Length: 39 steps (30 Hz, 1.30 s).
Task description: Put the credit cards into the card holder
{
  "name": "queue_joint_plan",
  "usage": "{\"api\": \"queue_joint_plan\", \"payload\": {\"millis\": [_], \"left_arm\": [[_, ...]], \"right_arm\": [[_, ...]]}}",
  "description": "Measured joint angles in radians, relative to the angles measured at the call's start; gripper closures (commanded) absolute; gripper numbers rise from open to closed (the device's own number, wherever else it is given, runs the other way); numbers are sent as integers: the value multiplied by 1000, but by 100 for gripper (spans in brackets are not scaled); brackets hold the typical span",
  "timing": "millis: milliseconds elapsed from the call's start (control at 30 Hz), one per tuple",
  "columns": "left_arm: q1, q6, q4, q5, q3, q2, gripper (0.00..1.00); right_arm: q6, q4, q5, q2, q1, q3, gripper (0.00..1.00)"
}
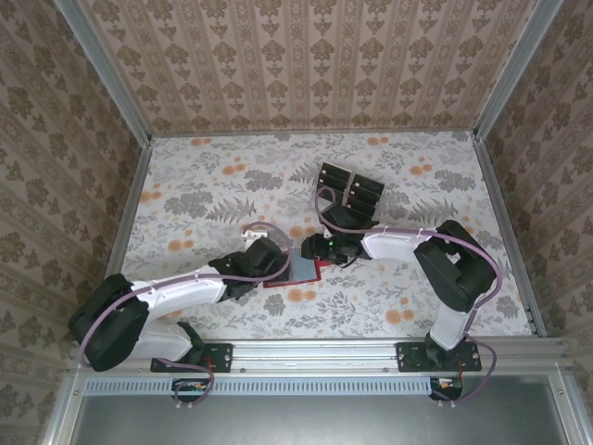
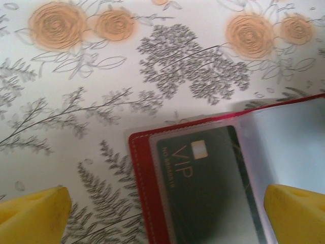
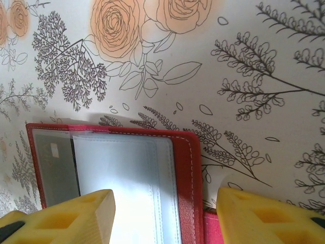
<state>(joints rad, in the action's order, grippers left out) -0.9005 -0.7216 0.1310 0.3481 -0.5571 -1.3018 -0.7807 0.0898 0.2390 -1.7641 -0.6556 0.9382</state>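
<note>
From above, the open card holder is seen mid-tabletop, with a black rack of credit cards beyond it. Left wrist: the left pincer is spread wide above one sleeved card. Right wrist: the right pincer is held apart, empty; the card holder is probably to be gripped next.

My left arm lay low, reaching from the near left corner of the table toward its middle. My left gripper faced down, yellow fingers spread wide. My right arm was bent at the elbow near the right edge, forearm running leftward. My right gripper faced down too, its fingers partly apart, just beside the left one.
</note>
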Motion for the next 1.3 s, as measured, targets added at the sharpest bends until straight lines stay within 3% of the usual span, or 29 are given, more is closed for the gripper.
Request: {"api": "queue_joint_plan", "payload": {"millis": [367, 800, 1300], "left_arm": [[-41, 19, -24, 0, -40, -51, 0], [-43, 7, -3, 43, -23, 0, 0], [-42, 8, -7, 32, 11, 0, 0]], "right_arm": [[-19, 14, 11, 47, 4, 0, 50], [-64, -50, 88, -12, 4, 3, 70], [-95, -103, 130, -98, -27, 56, 73]]}}
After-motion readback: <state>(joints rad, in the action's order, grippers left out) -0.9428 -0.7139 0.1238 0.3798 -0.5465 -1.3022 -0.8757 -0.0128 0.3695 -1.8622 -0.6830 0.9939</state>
